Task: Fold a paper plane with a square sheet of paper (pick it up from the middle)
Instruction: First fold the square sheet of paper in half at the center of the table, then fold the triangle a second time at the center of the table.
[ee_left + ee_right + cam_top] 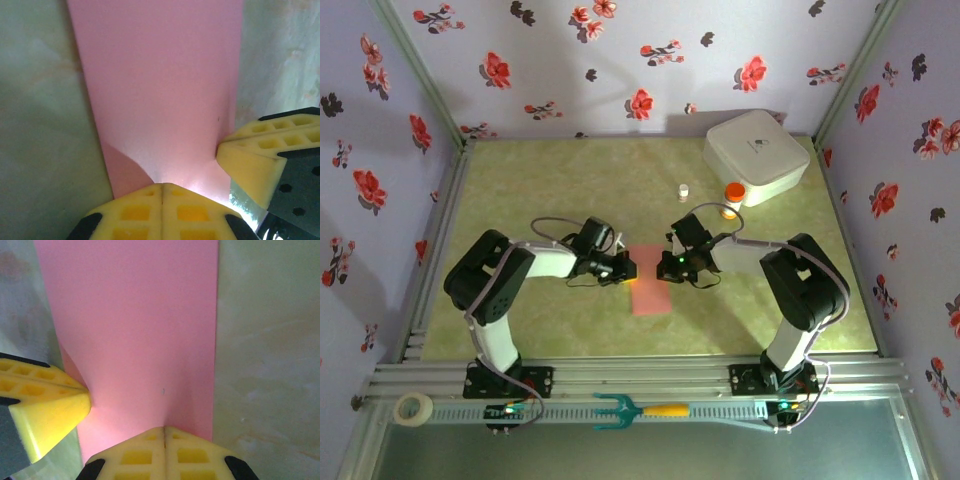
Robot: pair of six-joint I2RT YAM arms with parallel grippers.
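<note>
Top external: white box shut, paper outside.

There are two claws, one sheet, one box, two bottles, one fork and one tape roll.

Lilac walls patterned with red and black flowers enclose a mottled green tabletop.

The sheet of paper is plain, unmarked salmon-pink and shows as a narrow rectangle, its long sides running near to far, at the middle of the scene. It lies flat. Toward its far end the left gripper and right gripper rest their closed fingertips on it; a shadow shows there
</note>
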